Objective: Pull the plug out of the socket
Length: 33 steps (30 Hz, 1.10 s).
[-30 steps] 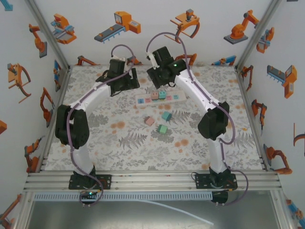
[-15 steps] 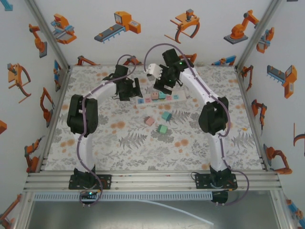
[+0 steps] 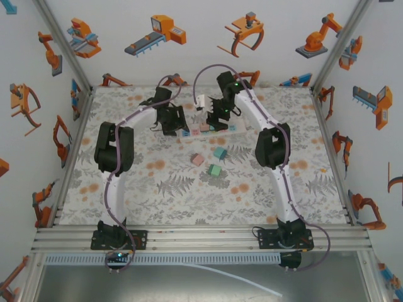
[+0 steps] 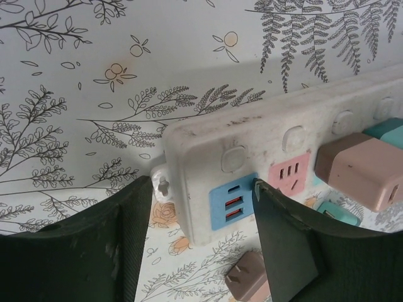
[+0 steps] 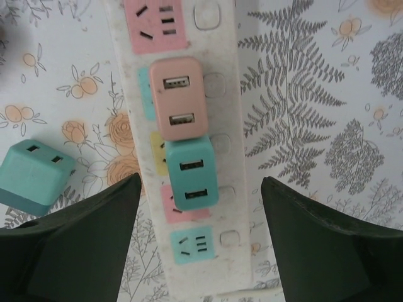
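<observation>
Both arms lowered over socket (image 5: 220,38) at bench (image 3: 157,189) rear. I see left gripper (image 4: 200,204) apart, straddling its end. Right gripper (image 5: 200,189) apart above pink plug (image 5: 179,97) and teal plug (image 5: 192,173), both seated. Nothing gripped; whole pull left.

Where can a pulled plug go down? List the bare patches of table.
Free: the near half of the table, between the arm bases and the three loose plugs; also the far-right corner beyond the right arm. Crowded: around the socket, where the open left gripper and right gripper are and the loose plugs lie just in front.
</observation>
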Each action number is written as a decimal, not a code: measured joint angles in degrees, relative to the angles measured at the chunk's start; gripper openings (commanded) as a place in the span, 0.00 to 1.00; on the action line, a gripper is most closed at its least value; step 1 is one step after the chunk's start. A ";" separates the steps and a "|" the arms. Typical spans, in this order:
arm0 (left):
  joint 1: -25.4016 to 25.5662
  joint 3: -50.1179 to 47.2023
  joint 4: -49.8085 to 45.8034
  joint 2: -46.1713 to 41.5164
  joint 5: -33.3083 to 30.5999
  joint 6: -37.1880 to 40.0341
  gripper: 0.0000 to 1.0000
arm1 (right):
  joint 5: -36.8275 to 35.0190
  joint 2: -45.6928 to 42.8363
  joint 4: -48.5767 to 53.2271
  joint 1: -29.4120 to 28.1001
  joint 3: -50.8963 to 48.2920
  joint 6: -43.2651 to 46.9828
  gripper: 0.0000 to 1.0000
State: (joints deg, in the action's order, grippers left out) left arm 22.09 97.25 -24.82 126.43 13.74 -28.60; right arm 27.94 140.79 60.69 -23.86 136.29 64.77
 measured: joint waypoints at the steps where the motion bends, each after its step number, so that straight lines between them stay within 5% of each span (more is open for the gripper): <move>1: -0.07 0.09 -0.07 0.09 0.15 -0.09 0.59 | 0.61 -0.07 -0.48 0.00 -0.37 0.28 0.62; 13: -0.37 0.50 -0.07 0.57 0.92 -0.28 0.57 | 4.44 -0.11 -3.17 0.00 -3.74 1.31 0.49; 25: -0.37 0.39 0.44 0.57 0.66 0.13 0.55 | 5.73 -0.22 -3.85 1.09 -5.88 2.78 0.24; 33: -0.35 1.57 0.15 0.96 -0.17 2.86 0.43 | 5.79 -0.35 -3.96 1.14 -6.12 3.06 0.16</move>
State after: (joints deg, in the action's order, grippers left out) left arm 21.74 98.83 -24.67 127.39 13.56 -25.74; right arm 33.74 140.44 56.73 -22.72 130.17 67.83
